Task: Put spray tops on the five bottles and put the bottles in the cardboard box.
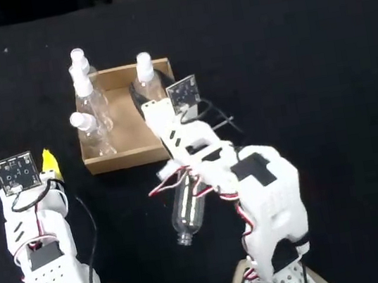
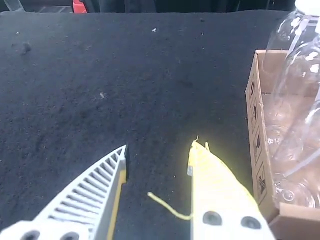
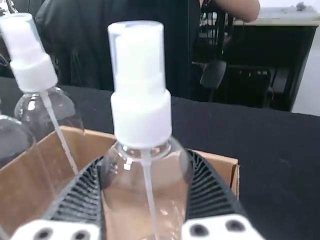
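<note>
three capped bottles (image 1: pixel 86 103) stand in the box (image 1: pixel 128 155), right tool (image 3: pixel 145 172) clamped on a fourth bottle (image 3: pixel 141 115), capped, at the box's far corner; left tool (image 2: pixel 159 150) open, empty; fifth bottle (image 1: pixel 187 213) lies topless on the surface (image 1: pixel 305 60), still to do.

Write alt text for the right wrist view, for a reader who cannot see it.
The right hand clasps a clear bottle with a white spray top between its black fingers, upright before the brown wall of the cardboard box. A second capped bottle stands in the box nearby, on the black table.
</note>
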You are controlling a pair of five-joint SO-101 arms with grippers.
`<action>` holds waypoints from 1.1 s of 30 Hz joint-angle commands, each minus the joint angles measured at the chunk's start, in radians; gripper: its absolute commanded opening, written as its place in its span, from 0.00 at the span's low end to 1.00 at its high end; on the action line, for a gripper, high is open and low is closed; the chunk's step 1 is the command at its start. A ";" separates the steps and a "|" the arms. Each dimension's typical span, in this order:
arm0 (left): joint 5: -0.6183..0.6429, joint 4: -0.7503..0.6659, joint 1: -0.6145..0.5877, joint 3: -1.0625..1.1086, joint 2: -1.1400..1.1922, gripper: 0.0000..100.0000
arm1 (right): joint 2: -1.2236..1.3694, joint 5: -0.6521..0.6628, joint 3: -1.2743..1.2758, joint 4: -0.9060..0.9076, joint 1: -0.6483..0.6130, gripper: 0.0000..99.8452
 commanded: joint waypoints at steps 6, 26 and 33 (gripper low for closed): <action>0.000 0.006 0.005 0.024 -0.015 0.18 | -0.007 0.000 -0.033 -0.020 0.011 0.01; 0.000 0.006 0.005 0.024 -0.015 0.18 | -0.007 0.002 -0.033 -0.011 -0.015 0.20; 0.000 0.006 0.005 0.024 -0.015 0.18 | -0.007 0.002 -0.033 -0.011 -0.015 0.18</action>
